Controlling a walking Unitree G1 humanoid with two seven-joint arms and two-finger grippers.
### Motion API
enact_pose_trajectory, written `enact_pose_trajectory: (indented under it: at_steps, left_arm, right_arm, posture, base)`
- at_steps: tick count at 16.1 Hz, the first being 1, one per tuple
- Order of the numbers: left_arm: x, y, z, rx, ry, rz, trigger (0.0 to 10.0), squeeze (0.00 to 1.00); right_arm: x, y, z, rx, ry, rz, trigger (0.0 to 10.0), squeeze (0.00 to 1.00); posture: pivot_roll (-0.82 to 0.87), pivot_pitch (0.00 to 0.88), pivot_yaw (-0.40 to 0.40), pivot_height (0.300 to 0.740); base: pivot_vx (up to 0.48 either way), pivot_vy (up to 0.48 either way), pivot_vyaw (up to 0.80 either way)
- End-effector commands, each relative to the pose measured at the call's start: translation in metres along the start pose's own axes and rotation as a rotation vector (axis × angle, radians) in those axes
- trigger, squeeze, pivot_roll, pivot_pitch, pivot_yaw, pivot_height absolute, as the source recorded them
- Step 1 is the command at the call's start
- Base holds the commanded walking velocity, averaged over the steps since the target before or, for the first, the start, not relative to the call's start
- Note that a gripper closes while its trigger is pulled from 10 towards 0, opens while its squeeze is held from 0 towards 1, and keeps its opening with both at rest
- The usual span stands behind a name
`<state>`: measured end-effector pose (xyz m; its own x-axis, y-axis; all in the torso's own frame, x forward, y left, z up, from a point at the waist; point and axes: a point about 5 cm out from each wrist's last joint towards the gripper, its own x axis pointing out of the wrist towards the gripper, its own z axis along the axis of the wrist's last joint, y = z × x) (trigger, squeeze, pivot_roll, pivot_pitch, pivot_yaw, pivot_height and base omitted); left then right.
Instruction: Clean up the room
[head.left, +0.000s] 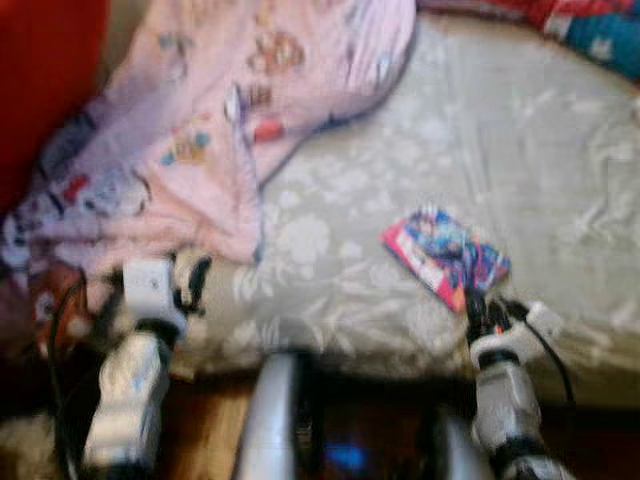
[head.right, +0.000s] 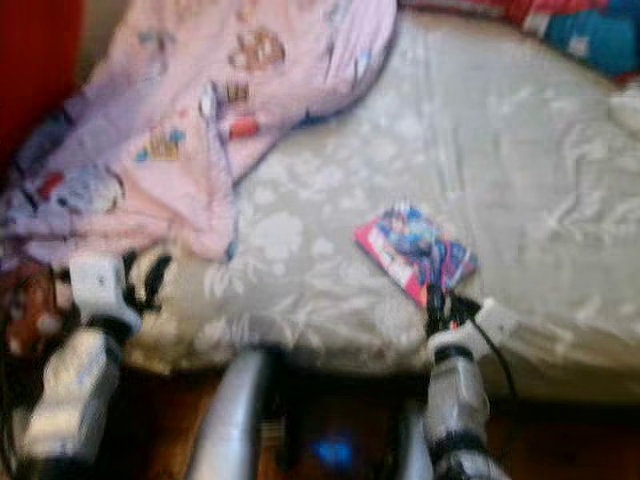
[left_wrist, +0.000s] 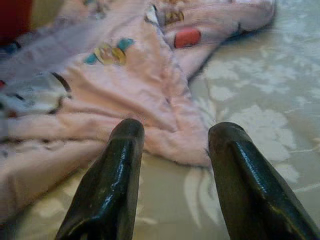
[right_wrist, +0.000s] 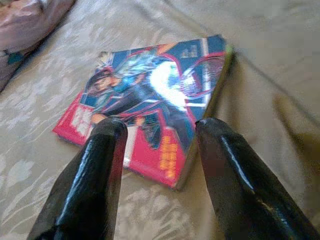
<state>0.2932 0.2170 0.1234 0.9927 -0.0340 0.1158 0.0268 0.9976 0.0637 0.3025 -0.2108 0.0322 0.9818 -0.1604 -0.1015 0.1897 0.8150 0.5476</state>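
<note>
Comic book (right_wrist: 150, 107) on bed (head.left: 520, 140), pink blanket (head.left: 210, 130) nearby.

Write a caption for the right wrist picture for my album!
Right gripper, fingers open, hovers over a colourful comic book lying on the pale flowered bedsheet.

colourful book (head.right: 415, 252) on grey bedsheet (head.right: 520, 170), pink blanket (head.right: 230, 110) beside, right gripper (head.right: 437, 297) at book's edge
</note>
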Motion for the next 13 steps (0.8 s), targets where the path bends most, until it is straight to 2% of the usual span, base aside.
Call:
enact_pose_trajectory:
  at_steps: [1,9,11,12,13]
  left_arm:
    - [0.0,0.003,0.003,0.027,-0.004,0.004,10.0,0.0]
    - [0.001,0.002,0.003,0.003,-0.008,0.011,10.0,0.0]
    - [0.001,0.001,0.004,0.0,-0.01,0.008,10.0,0.0]
    - [0.0,0.001,0.004,-0.001,-0.011,0.006,10.0,0.0]
    - [-0.002,0.001,0.004,0.001,-0.007,0.0,10.0,0.0]
  right_arm:
    - [-0.003,-0.002,-0.006,0.003,0.023,-0.016,10.0,0.0]
    - [0.0,0.003,-0.007,-0.001,0.049,0.026,10.0,0.0]
    - [0.002,0.009,-0.012,-0.017,0.105,0.052,10.0,0.0]
    - [0.003,0.016,-0.016,-0.006,0.134,0.086,10.0,0.0]
    - [0.005,0.029,-0.024,0.046,0.182,0.149,10.0,0.0]
  posture:
    - [0.26,0.26,0.045,0.606]
    - [0.25,0.261,0.039,0.606]
    - [0.25,0.266,0.04,0.606]
    - [0.25,0.277,0.042,0.606]
    - [0.26,0.286,0.045,0.606]
  base:
    - [0.315,0.0,0.0]
    - [0.0,0.0,0.0]
    - [0.0,0.0,0.0]
    - [0.0,0.0,0.0]
    - [0.0,0.0,0.0]
